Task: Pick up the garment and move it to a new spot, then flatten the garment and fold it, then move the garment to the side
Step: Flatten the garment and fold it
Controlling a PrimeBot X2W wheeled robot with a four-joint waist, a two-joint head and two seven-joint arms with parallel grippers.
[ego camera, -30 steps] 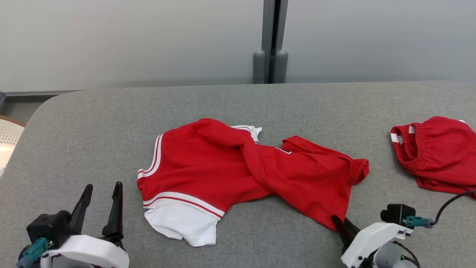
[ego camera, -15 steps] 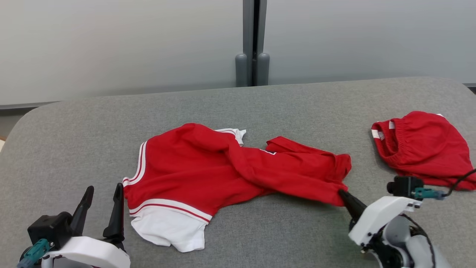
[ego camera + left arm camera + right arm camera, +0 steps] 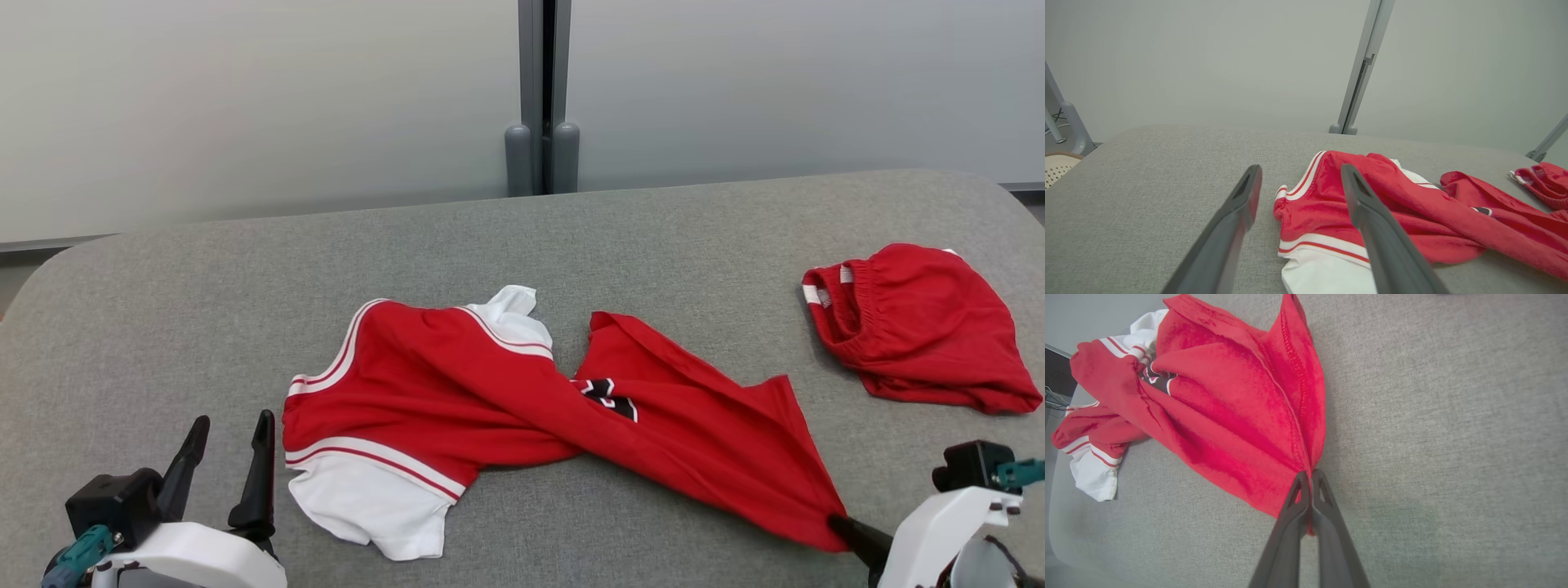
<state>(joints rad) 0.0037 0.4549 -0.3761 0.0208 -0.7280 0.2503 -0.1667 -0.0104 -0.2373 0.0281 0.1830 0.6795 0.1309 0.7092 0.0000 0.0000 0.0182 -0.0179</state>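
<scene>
A red shirt with white sleeves and white stripes [image 3: 457, 392] lies twisted across the grey table [image 3: 204, 286]. Its hem corner is pinched by my right gripper [image 3: 834, 524] at the lower right, shut on the cloth [image 3: 1274, 428]; in the right wrist view the fingertips of that right gripper [image 3: 1309, 475] meet on the hem seam. A black print [image 3: 608, 396] shows mid-shirt. My left gripper [image 3: 230, 437] stands open at the lower left, just left of the white sleeve [image 3: 367, 506], holding nothing; the left wrist view has the shirt [image 3: 1331, 204] past the fingers [image 3: 1372, 220].
Red shorts with an elastic waistband [image 3: 914, 322] lie bunched at the table's right edge, also at the far right of the left wrist view as the shorts [image 3: 1541, 181]. A grey partition with a post [image 3: 539, 98] stands behind the table.
The right gripper has pulled the hem corner down and to the right, stretching the shirt out and uncovering the black print. The camera has shifted slightly. The left gripper stayed put.
</scene>
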